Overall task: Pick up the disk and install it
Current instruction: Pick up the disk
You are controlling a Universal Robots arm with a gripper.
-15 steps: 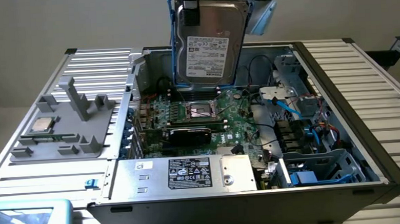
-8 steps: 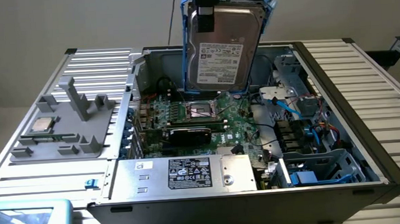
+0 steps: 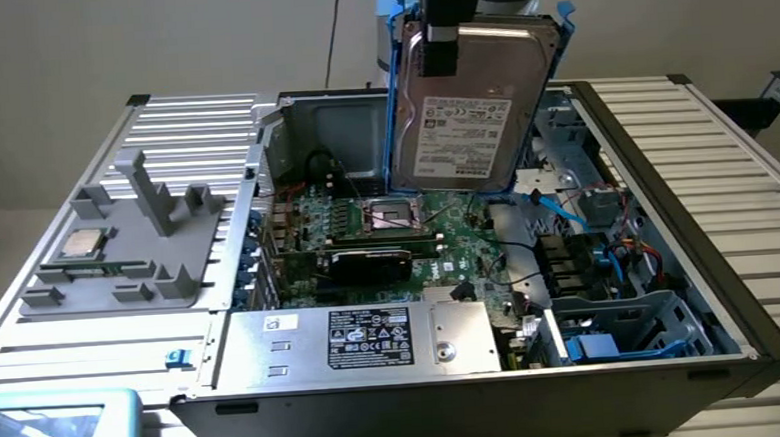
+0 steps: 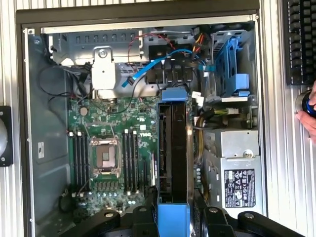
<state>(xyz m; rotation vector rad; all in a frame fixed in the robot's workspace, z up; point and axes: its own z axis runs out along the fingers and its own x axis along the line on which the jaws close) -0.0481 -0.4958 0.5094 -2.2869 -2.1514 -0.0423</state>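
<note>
So, exterior view first: the gripper is clamped on the top edge of the disk. The disk hangs upright above the far end of the open computer case, label facing the camera, blue rails down both sides. Right under it is the motherboard with its bare CPU socket. My worry is that it's a pinch on one edge only, so any slip would probably drop the drive straight onto the board.

The case also holds the power supply up front and a drive cage with blue plastic in it at the exterior view's right. Loose cables run along that side and could snag a rail, I reckon. On the exterior view's left, a grey fixture tray has a small silver chip sitting in it.

Wrist view: the disk shows edge-on between the black fingers, over the board. A person's hand is just outside the case wall, which looks close enough to be a hazard.
</note>
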